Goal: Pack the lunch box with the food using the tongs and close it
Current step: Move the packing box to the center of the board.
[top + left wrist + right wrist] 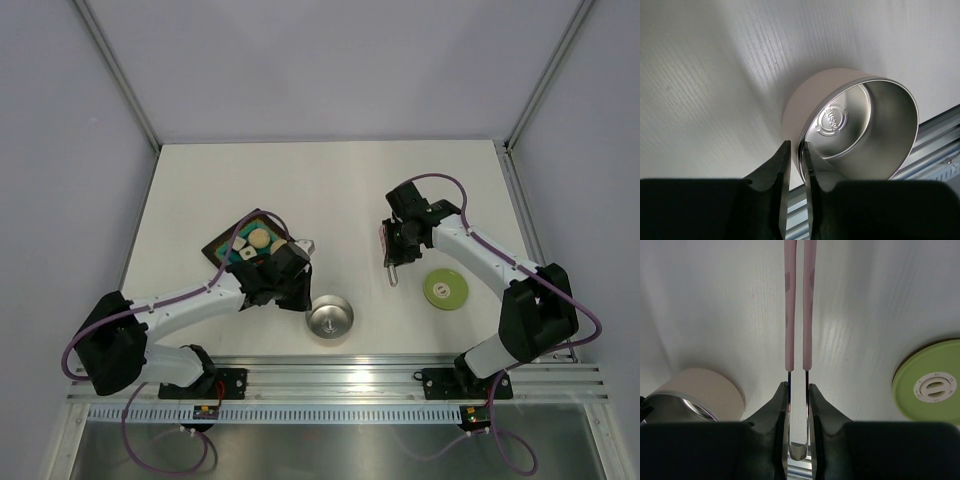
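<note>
Top external view: we are seeing the lunch box (330, 318) standing open on the table (200, 180), close to the near edge and between the two arms. Its lime-green lid (445, 288) is lying flat, well apart to the right.
Left gripper (797, 162): its jaws are standing almost together and pinching the wall of the lunch box, one finger inside and one outside.
Right gripper (799, 392): it is squeezing the tongs (789, 315) narrowly, just by their steel joined end.
Tongs axis: it is running near-to-far, with the pink arms pointing to the far side and the joined end toward the bases.
Food (258, 240): it is lying in the dark tray (215, 248), to the left of the tongs and just beside the left gripper.
Deciding relation: we are judging that the tongs will be needing to swing leftward to the tray. The left arm is nearer, but it is occupied with the box.
</note>
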Tool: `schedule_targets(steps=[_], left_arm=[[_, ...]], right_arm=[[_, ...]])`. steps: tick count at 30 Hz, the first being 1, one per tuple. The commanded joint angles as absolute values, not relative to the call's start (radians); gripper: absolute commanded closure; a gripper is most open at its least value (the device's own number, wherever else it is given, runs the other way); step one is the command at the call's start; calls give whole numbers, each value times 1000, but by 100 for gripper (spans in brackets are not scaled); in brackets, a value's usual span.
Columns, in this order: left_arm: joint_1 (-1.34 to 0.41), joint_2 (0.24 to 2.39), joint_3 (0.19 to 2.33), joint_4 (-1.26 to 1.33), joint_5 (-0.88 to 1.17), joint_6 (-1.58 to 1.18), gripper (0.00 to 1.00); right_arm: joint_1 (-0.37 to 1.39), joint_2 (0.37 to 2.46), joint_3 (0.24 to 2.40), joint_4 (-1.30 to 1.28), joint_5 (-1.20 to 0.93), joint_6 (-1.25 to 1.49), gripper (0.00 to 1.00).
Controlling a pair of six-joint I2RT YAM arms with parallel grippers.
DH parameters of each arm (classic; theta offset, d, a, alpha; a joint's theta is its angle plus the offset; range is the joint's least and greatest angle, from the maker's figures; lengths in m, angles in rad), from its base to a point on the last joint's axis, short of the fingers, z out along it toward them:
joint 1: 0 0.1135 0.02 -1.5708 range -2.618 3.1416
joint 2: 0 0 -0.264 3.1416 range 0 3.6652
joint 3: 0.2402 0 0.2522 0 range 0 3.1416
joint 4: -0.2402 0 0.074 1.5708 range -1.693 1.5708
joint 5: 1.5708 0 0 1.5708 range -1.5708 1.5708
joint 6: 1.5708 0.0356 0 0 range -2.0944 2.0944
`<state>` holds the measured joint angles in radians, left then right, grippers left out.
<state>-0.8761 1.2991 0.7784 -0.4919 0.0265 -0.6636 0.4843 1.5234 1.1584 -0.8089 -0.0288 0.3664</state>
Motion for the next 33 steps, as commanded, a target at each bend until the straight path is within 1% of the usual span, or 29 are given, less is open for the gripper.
schedule_targets(steps=[1, 2, 5, 7, 8, 9, 10, 15, 22, 27, 28, 32, 33], left_arm=[[-881, 1316, 821, -446, -31, -657, 84], [-881, 1319, 824, -448, -37, -654, 86], [-879, 1328, 838, -456, -44, -646, 87], [-880, 1335, 847, -462, -58, -641, 91], [-879, 1335, 848, -463, -67, -640, 96], [-879, 1336, 850, -466, -81, -641, 99], [-877, 1339, 857, -482, -115, -647, 100], [-842, 1345, 877, -497, -173, -660, 100], [-830, 1370, 948, -584, -313, -652, 100], [-822, 1364, 951, -618, -339, -647, 100], [-822, 1361, 948, -615, -331, -643, 98], [-821, 1368, 948, -604, -278, -618, 66], [-822, 1373, 951, -604, -270, -614, 64]], right_arm=[[491, 1497, 1193, -785, -5, 373, 82], [491, 1499, 1192, -785, -5, 373, 82], [489, 1502, 1192, -785, -6, 371, 82], [491, 1502, 1190, -784, -5, 373, 82], [491, 1502, 1192, -782, -6, 374, 82], [491, 1502, 1193, -782, -5, 374, 82], [489, 1502, 1193, -782, -5, 373, 82], [489, 1503, 1195, -782, -8, 376, 82], [489, 1493, 1192, -782, -9, 376, 82], [489, 1485, 1189, -778, -20, 376, 82], [491, 1488, 1190, -779, -23, 376, 82], [500, 1506, 1224, -788, -26, 361, 82], [506, 1511, 1233, -793, -26, 357, 82]])
